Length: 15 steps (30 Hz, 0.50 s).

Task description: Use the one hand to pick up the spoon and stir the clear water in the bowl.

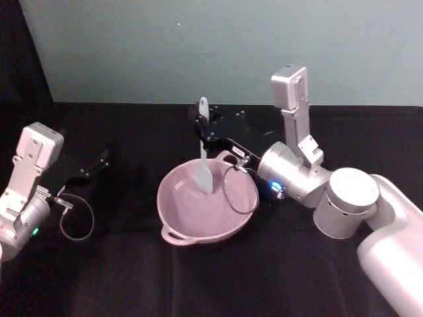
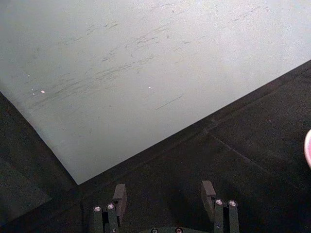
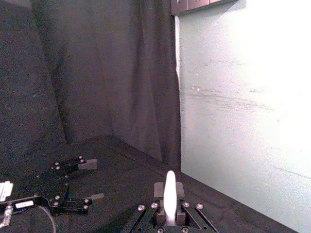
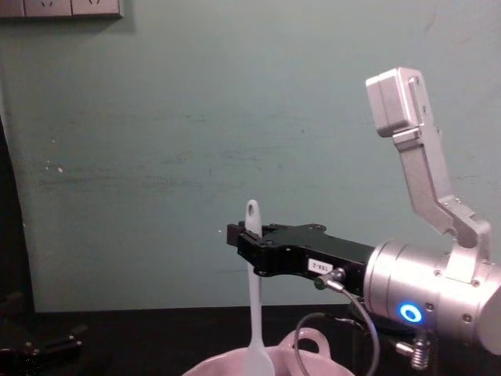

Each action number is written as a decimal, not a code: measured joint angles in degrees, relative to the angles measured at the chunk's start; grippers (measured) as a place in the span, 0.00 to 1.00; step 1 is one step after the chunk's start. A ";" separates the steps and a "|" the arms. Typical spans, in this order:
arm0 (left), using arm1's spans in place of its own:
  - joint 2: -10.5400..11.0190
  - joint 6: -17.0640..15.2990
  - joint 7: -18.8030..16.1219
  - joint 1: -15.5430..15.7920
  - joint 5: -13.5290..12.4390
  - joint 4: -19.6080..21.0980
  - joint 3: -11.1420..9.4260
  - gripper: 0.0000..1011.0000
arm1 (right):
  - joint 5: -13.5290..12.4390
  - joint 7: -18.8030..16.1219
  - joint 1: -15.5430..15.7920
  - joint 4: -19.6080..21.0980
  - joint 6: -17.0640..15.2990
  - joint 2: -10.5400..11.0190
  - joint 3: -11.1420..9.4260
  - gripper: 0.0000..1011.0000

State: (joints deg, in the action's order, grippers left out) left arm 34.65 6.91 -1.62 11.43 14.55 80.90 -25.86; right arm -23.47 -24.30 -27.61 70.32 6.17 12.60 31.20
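Note:
The pale pink bowl (image 1: 207, 205) sits at the table's middle, its loop handle toward me. My right gripper (image 1: 201, 132) reaches in from the right above the bowl's far rim and is shut on the white spoon (image 1: 203, 158). The spoon hangs upright, handle hole on top, blade down inside the bowl. From the chest view the right gripper (image 4: 249, 239) clamps the spoon (image 4: 254, 305) partway up its handle, above the bowl (image 4: 313, 362). The spoon handle (image 3: 169, 196) stands between the right fingers in the right wrist view. My left gripper (image 1: 99, 162) rests open at the left, well away from the bowl.
The table is covered in black cloth, with a pale green wall (image 1: 218, 46) behind it. A cable loop (image 1: 77, 218) hangs by the left wrist. Another cable (image 1: 238, 191) droops from the right wrist over the bowl's right rim.

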 joint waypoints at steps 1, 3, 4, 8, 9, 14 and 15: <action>0.00 0.00 0.00 0.00 0.00 0.00 0.00 1.00 | 0.30 0.02 0.31 0.54 0.00 0.32 -0.28 0.11; 0.00 0.00 0.00 0.00 0.00 0.00 0.00 1.00 | 0.51 -0.02 0.68 1.09 0.01 0.68 -0.57 0.11; 0.00 0.00 0.00 0.00 0.00 0.00 0.00 1.00 | 0.67 -0.07 1.11 1.76 -0.03 1.13 -0.89 0.11; 0.00 0.00 0.00 0.00 0.00 0.00 0.00 1.00 | 0.73 -1.01 2.59 4.13 -0.79 2.53 -1.65 0.11; 0.00 0.00 0.00 0.00 0.00 0.00 0.00 1.00 | 0.71 -1.30 2.94 4.68 -0.97 2.83 -1.80 0.11; 0.00 0.00 0.00 0.00 0.00 0.00 0.00 1.00 | -0.22 -3.37 5.44 8.47 -2.31 4.98 -2.76 0.11; 0.00 0.00 0.00 0.00 0.00 0.00 0.00 1.00 | -0.66 -4.04 6.12 9.50 -2.81 5.55 -2.97 0.11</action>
State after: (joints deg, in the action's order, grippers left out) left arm 34.64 6.91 -1.62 11.43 14.55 80.90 -25.86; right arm -24.13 -28.35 -21.49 79.82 3.36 18.15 28.23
